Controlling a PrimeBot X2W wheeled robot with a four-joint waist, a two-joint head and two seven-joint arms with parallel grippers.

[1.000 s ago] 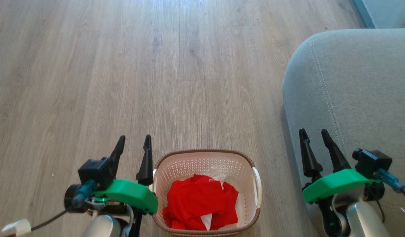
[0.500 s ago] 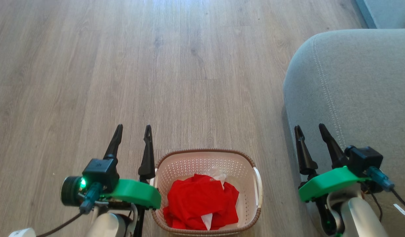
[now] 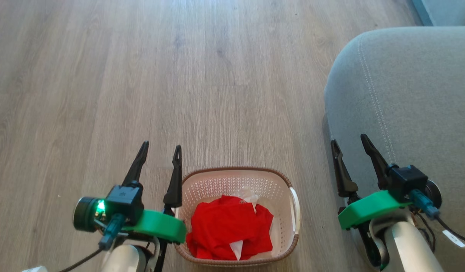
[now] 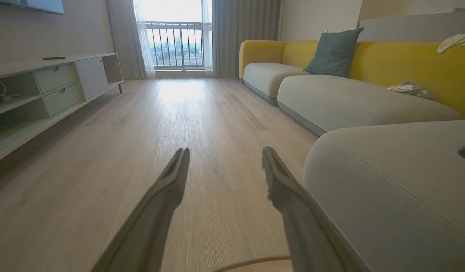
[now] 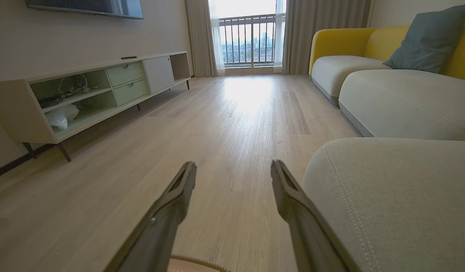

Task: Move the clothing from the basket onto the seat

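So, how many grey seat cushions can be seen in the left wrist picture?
3. The nearest cushion fills the lower right. The middle cushion lies behind it. The far cushion lies beyond that one. More cushions may be hidden past the right edge.

Perforated plastic basket (image 3: 279,185) – soft red cloth clothing (image 3: 226,226) – matt woven seat (image 3: 413,98), wood-grain floor (image 3: 141,75)

Wood floor (image 3: 141,75), media cabinet (image 5: 126,75), teal pillow (image 4: 332,53)

Red clothing (image 3: 226,232) heaped in the cream basket (image 3: 238,181) on the floor beside the grey seat (image 3: 413,105)
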